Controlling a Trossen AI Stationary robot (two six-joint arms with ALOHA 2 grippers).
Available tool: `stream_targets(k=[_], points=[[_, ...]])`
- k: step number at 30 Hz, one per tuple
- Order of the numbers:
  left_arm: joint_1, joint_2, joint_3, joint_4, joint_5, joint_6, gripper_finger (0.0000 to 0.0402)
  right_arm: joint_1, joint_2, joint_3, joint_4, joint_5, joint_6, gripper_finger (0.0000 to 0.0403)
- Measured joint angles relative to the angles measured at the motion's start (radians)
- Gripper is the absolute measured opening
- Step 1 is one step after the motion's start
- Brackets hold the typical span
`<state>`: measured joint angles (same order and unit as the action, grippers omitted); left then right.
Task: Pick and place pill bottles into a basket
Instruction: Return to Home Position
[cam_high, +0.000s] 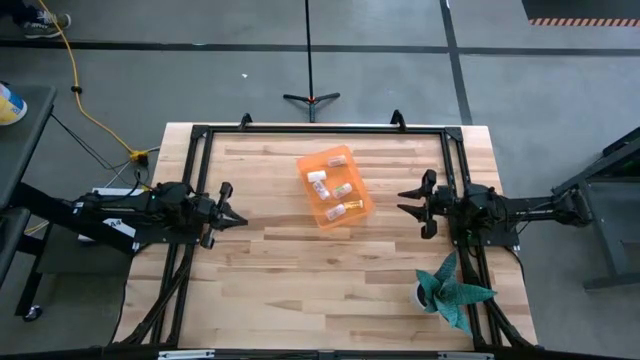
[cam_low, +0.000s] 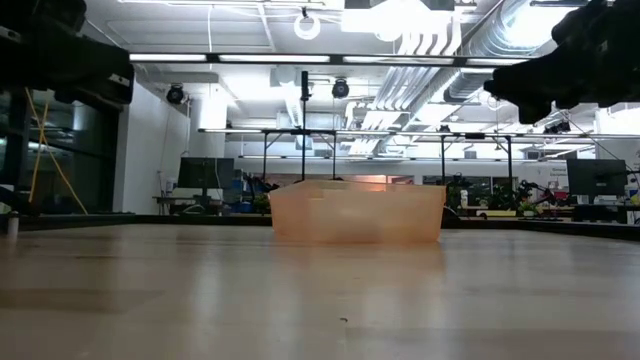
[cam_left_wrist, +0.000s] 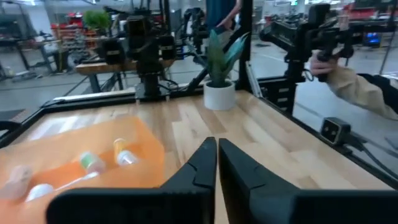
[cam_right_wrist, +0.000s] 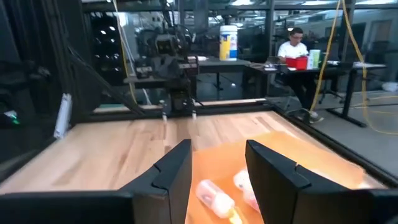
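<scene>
Basket: your orange basket sits on the table between the two arms, nearer the right one, with nothing touching it.
Basket axis: it is turned askew, so its long walls run at a slant to the table's planks.
Contents: the pill bottles are all inside it. You can pick out two white ones, a pale green bottle and an amber bottle.
Bottle axes: every one lies on its side and none stands upright. The amber and pale green ones have their long axis across the basket, roughly parallel to its short walls.
Hard to tell: you cannot read the exact count, or which way each cap points. From table height the basket's cloudy wall hides the bottles altogether. In the right wrist view the nearest bottles are partly cut off behind that arm's fingers.
Left tool: your left tool hovers over the left side of the table, well apart from the basket. Its fingers are pressed almost together with only a slit between them, and it holds nothing.
Right tool: your right tool hovers over the right side, near the basket and facing it. Its fingers are partly open and it is empty.
Around: a plant in a white pot stands at the table corner by the right arm. A person's sleeve shows beyond the table edge in the left wrist view.
</scene>
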<state>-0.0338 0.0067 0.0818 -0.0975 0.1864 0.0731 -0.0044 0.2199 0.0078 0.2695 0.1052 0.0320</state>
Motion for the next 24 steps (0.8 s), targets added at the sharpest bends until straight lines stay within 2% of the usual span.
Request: stream_targets(k=[4, 7, 17, 24], points=[[0.0, 0.0, 0.0, -0.005, 0.007, -0.002, 0.003, 0.0, 0.0, 0.0, 0.009, -0.003, 0.098, 0.0142], [0.0, 0.0, 0.0, -0.014, 0.006, -0.002, 0.0029, 0.0, 0.0, 0.0, 0.01, 0.047, 0.159, 0.0142], [0.0, 0.0, 0.0, -0.018, 0.006, -0.001, 0.0115, 0.0, 0.002, 0.0, -0.003, 0.064, 0.203, 0.0142], [0.0, 0.0, 0.0, -0.018, 0.005, 0.001, 0.0141, 0.0, 0.002, 0.0, -0.003, 0.064, 0.203, 0.0142]])
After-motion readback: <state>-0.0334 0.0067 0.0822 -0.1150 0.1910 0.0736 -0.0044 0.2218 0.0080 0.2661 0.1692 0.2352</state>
